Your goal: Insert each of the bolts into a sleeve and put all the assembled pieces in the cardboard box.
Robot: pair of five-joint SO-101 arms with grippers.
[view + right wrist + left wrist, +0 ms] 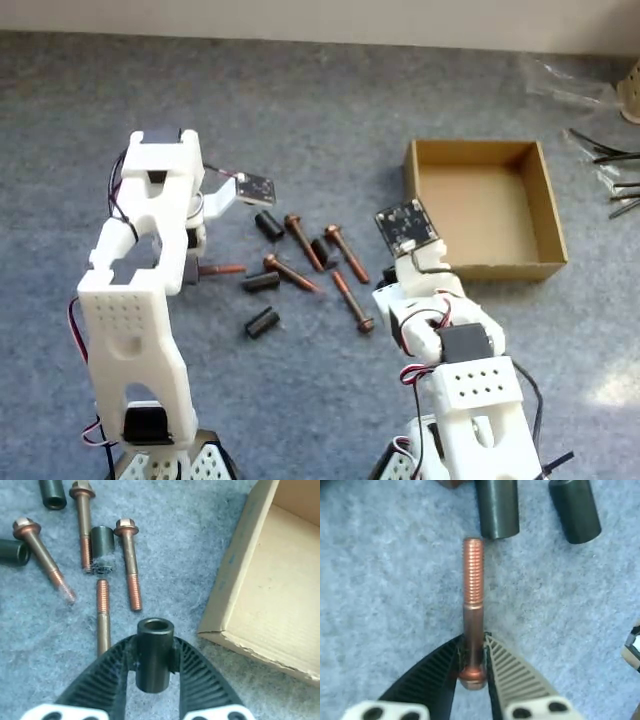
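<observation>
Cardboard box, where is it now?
In the high view, the cardboard box sits on the right side of the table, just right of the loose bolts and beside the right hand.

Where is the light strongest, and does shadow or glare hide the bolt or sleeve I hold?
High view: a bright patch on the carpet at the right edge, away from the parts. Left wrist view: the bolt in the left gripper is evenly lit, no shadow across it. Right wrist view: the sleeve in the right gripper shows a soft sheen at its rim.
</observation>
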